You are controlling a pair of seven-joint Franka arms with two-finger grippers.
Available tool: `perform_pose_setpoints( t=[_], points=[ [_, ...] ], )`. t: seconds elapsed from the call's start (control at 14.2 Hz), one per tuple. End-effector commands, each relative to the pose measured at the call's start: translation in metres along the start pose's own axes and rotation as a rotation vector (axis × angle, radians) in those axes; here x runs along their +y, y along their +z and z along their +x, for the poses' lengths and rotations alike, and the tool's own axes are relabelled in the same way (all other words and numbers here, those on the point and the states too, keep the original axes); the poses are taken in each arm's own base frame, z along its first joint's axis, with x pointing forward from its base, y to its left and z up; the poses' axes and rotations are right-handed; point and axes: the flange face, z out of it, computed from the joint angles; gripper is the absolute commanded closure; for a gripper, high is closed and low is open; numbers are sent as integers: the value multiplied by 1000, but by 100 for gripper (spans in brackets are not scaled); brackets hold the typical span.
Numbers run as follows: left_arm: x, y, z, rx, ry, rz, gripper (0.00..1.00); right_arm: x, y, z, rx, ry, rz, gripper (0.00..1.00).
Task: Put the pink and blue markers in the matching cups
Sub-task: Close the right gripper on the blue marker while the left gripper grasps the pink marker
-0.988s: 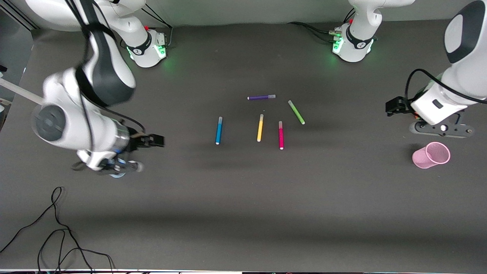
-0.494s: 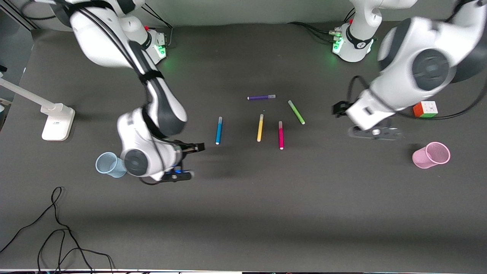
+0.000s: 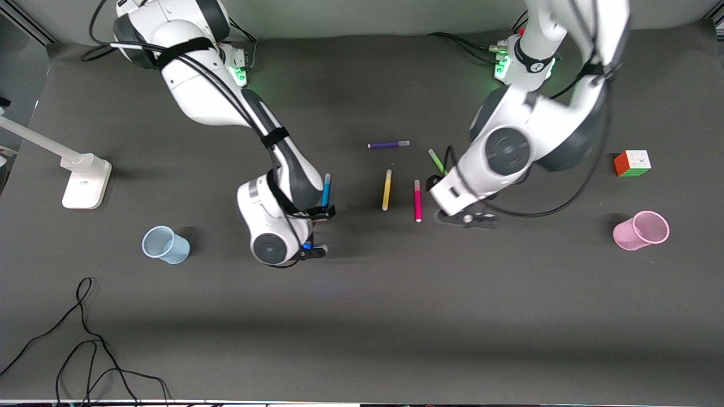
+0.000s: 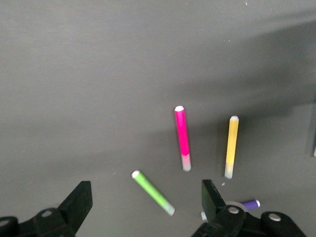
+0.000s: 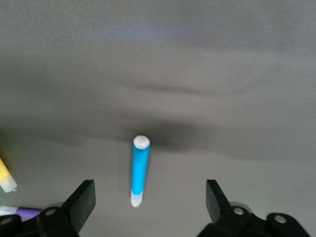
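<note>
With both arms now swung in from the counter's ends, I see my right pincer (image 5: 145, 210) spread wide, hovering over the blue marker (image 3: 326, 189), which lies flat, its long axis running toward the front camera. My left pincer (image 4: 143, 210), also released, hangs just beside the pink marker (image 3: 417, 200), lying parallel. Both cups (image 3: 164, 245) (image 3: 642, 230) stand well apart.
</note>
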Motion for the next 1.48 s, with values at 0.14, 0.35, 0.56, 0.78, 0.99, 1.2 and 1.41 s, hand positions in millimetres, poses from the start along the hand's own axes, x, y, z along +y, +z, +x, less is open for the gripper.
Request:
perform_pose_setpoints(
  t=[0.14,0.35,0.56,0.78,0.99,1.2,1.41],
  points=[
    [26,83,-6,15,-16,3,2,-6,26,14,-35,34,-4,10],
    [35,120,-23,56,-65,-8,2,-9,39,16,-50,67,-17,17],
    [50,140,-28,65,-111,-11,2,-11,43,16,-54,71,-20,26],
    [50,159,-31,43,-117,0,5,-12,43,15,-56,88,-18,58],
    [47,171,-34,46,-113,4,23,-12,44,15,-65,97,-11,100],
    [45,184,-30,52,-117,1,24,-12,40,13,-76,105,15,100],
    [41,189,-26,68,-125,-8,29,-9,19,10,-46,106,18,100]
  ],
)
